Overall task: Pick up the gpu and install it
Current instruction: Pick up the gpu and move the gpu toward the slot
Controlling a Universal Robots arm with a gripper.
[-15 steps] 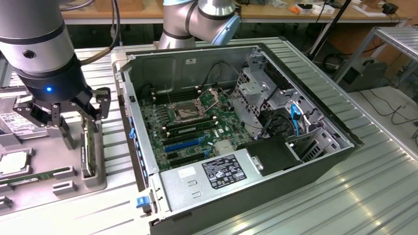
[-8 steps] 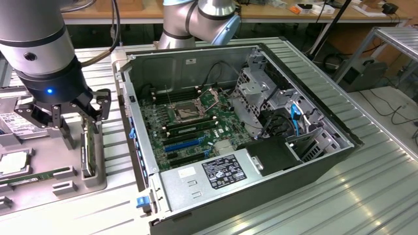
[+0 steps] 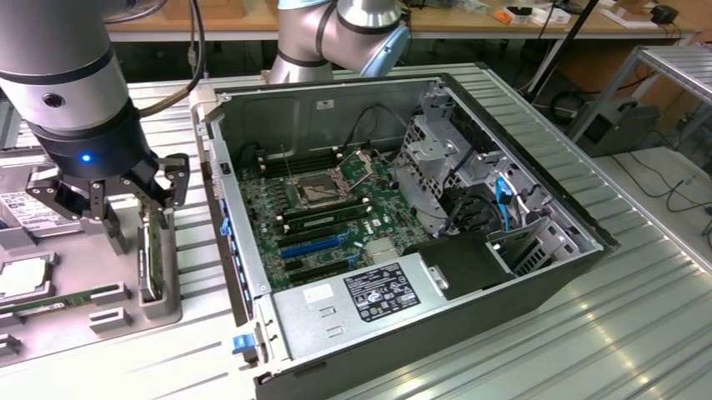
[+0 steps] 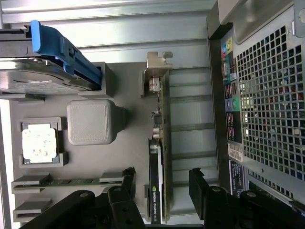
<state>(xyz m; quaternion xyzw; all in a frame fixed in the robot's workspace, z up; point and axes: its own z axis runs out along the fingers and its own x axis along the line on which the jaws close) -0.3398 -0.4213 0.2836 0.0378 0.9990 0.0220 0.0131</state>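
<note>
Wrist view: white print "NVIDIA QUADRO" reads along the dark edge of the thin black-on-green gpu (image 4: 158, 191); the model no. after it is too small to read. The gpu stands on edge in a slot of the grey plastic parts tray (image 4: 128, 90), near the open PC, w/ its silver metal bracket (image 4: 158, 59) at one end. The black two-finger gripper (image 4: 162, 174) is spread, one finger each side of the card, gaps both sides, not touching. Also here: silver hard drive (image 4: 38, 78) w/ blue handle, narrow green memory stick (image 4: 71, 181). Exterior view adds the open black PC tower (image 3: 562, 271), its green motherboard (image 3: 267, 200) and a white PSU label (image 3: 378, 287), text unreadable
</note>
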